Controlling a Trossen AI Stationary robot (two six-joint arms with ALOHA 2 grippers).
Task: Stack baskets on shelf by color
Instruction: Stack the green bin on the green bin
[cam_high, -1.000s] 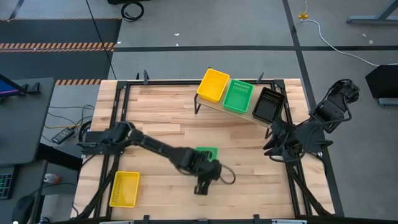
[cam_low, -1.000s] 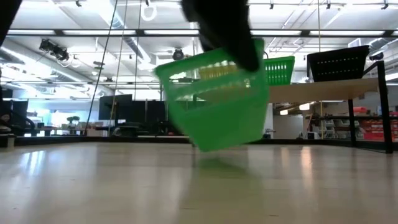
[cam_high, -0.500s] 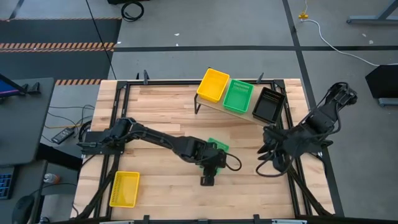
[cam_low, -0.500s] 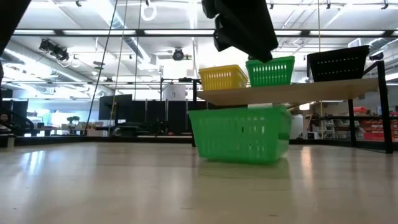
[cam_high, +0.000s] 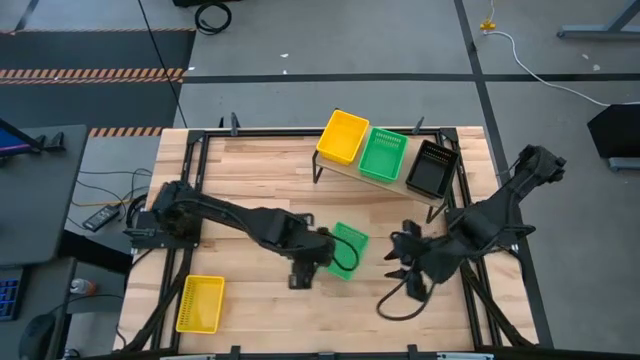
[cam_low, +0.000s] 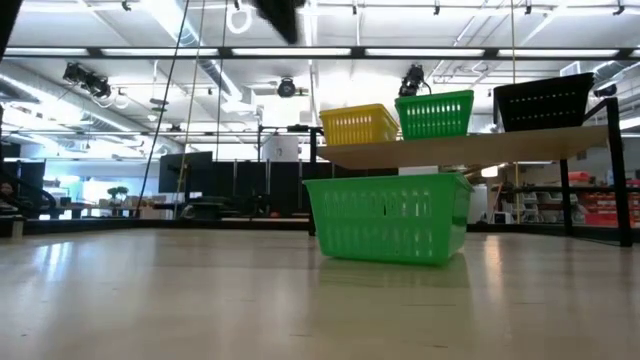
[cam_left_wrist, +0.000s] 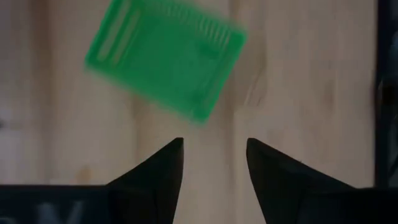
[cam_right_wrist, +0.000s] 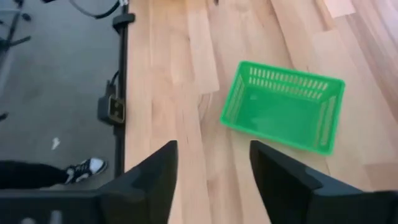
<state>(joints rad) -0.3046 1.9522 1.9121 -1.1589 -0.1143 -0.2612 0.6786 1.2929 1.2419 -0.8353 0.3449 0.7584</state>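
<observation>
While the green basket (cam_high: 345, 249) sits on the table between both arms for a handover, the left gripper (cam_high: 303, 276) hangs spread and empty; its wrist view shows parted fingers (cam_left_wrist: 163, 169). Right gripper (cam_right_wrist: 212, 163) gapes, empty, aimed at it. The shelf (cam_high: 395, 184) holds 3 baskets.

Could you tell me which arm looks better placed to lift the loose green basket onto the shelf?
Probably the right: its open right gripper faces the green basket from the right.

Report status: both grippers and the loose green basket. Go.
Left gripper open, empty, beside the green basket. Right gripper open, empty, facing it. Basket flat on the table, untouched. Nothing between it and the shelf.
</observation>
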